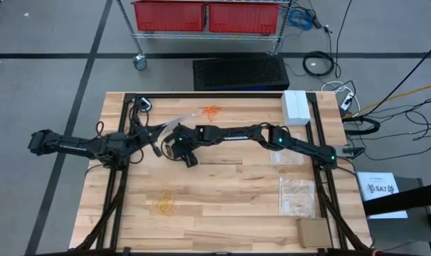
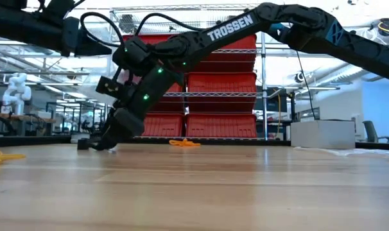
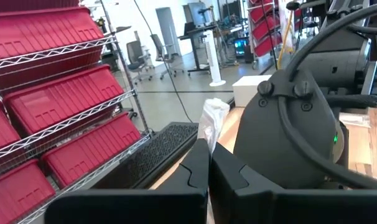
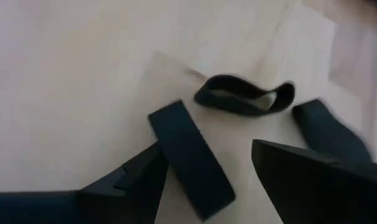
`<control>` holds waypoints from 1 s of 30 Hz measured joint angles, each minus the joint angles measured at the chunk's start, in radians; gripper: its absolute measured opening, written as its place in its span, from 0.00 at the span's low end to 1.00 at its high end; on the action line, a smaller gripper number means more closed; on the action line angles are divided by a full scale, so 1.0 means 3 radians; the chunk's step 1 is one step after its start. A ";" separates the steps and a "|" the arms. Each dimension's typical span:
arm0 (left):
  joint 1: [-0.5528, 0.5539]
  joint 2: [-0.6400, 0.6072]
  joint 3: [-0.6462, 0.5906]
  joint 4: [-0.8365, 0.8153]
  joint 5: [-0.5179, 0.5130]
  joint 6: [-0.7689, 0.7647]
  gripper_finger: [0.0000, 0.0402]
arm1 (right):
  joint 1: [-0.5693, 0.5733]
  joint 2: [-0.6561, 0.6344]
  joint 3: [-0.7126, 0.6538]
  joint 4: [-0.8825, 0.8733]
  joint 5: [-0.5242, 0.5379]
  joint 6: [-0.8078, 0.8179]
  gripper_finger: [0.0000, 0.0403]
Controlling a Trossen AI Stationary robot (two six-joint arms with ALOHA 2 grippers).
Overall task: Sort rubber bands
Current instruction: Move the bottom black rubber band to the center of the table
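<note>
Three wide black rubber bands lie on the wooden table under my right gripper (image 4: pixel 207 186): one flat (image 4: pixel 190 158) between its open fingers, one curled (image 4: pixel 244 96) and one (image 4: pixel 331 132) just beyond them. The gripper (image 1: pixel 188 158) slants down with its tips close to the tabletop (image 2: pixel 102 144). An orange cluster (image 1: pixel 210 112) lies toward the far edge, and a yellow cluster (image 1: pixel 163 204) near the front left. My left gripper (image 3: pixel 208 165) is held level above the table's left side, shut on a clear plastic bag (image 3: pixel 213 121). My left gripper pinches the clear bag by a crumpled edge (image 3: pixel 209 142) between its two fingertips. The fingers are level and point toward the table's right side. The bag sticks out past the tips (image 1: pixel 174 123), clear of the table.
A white box (image 1: pixel 295 107) stands at the far right. Two clear bags (image 1: pixel 297 195) (image 1: pixel 286 154) and a cardboard piece (image 1: pixel 314 232) lie along the right side. Beyond the far edge is a wire rack of red bins (image 1: pixel 205 16).
</note>
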 joint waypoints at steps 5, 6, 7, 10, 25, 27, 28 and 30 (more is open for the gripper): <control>-0.0001 0.0000 0.0000 0.0003 0.0066 -0.0006 0.00 | 0.0041 -0.0003 0.0006 -0.0260 -0.0111 0.0423 0.41; -0.0001 0.0000 0.0000 0.0005 0.0096 -0.0006 0.00 | 0.0058 -0.0004 0.0006 -0.0307 -0.0113 0.0453 0.38; -0.0003 0.0000 0.0000 0.0009 0.0119 -0.0009 0.00 | 0.0075 -0.0006 0.0006 -0.0357 -0.0113 0.0467 0.34; -0.0003 0.0000 0.0001 0.0010 0.0133 -0.0024 0.00 | 0.0131 -0.0025 0.0006 -0.0522 -0.0142 0.0470 0.21; 0.0002 0.0001 0.0004 0.0005 0.0393 -0.0122 0.00 | 0.0607 -0.0834 -0.0019 -0.1227 0.0223 0.0528 0.01; 0.0001 0.0001 0.0004 0.0005 0.0421 -0.0123 0.00 | 0.0701 -0.0950 -0.0025 -0.1261 0.0420 0.0524 0.01; 0.0001 0.0001 0.0004 0.0005 0.0435 -0.0132 0.00 | 0.0748 -0.1012 -0.0028 -0.1283 0.0531 0.0524 0.01; 0.0001 0.0001 0.0004 0.0006 0.0535 -0.0154 0.00 | 0.0817 -0.1164 -0.0030 -0.1297 0.0839 0.0526 0.00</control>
